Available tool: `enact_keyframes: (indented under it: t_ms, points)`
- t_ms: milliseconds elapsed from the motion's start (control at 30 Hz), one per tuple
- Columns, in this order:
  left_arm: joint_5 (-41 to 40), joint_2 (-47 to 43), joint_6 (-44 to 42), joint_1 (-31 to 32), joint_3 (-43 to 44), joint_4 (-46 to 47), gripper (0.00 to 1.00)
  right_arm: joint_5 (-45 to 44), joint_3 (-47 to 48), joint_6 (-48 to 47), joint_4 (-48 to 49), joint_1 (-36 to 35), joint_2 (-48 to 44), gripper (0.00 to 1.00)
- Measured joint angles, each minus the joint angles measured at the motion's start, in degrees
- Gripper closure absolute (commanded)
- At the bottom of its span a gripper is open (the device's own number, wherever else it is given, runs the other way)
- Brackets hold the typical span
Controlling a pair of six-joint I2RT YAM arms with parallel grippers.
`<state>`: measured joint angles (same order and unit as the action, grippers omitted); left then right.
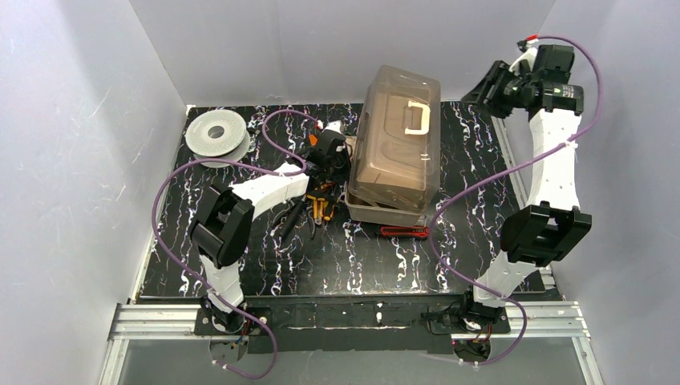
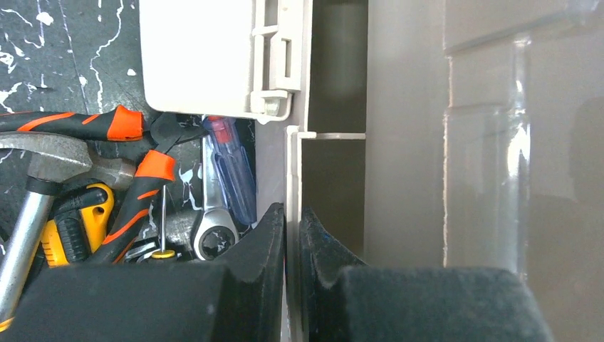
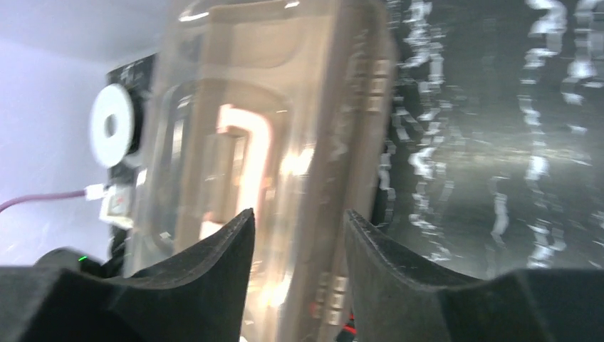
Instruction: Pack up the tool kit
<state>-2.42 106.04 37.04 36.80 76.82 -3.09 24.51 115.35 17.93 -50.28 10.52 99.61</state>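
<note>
The tool kit's tan toolbox (image 1: 397, 152) stands mid-table with its smoky-brown lid and cream handle (image 1: 417, 117). My left gripper (image 1: 330, 152) is at the box's left side. In the left wrist view it (image 2: 293, 214) is shut on a thin tan tray wall (image 2: 293, 164). Beside that wall lie a silver wrench (image 2: 214, 214), a blue screwdriver (image 2: 235, 171), orange-and-black pliers (image 2: 135, 192) and a hammer (image 2: 43, 164). My right gripper (image 1: 491, 87) hangs raised at the back right, apart from the box. Its jaws (image 3: 299, 217) are open and hold nothing, with the blurred lid (image 3: 271, 142) beyond them.
A round grey-white spool (image 1: 216, 135) sits at the back left of the black mat. A red-handled tool (image 1: 403, 232) lies against the box's near edge. Loose tools (image 1: 317, 210) crowd the mat just left of the box. White walls close in on three sides.
</note>
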Motion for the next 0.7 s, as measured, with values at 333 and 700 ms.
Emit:
enact_keyframes:
  t_ms: [333,700]
  points:
    - [-7.58,-1.53,-1.09,3.10,-3.76,5.38,1.00,6.12,1.09,5.92,1.95,-11.76,0.31,0.34]
    - [-11.45,-2.29,-1.29,4.61,-6.47,9.73,1.00,4.31,-6.38,10.43,5.22,-8.74,0.39,0.34]
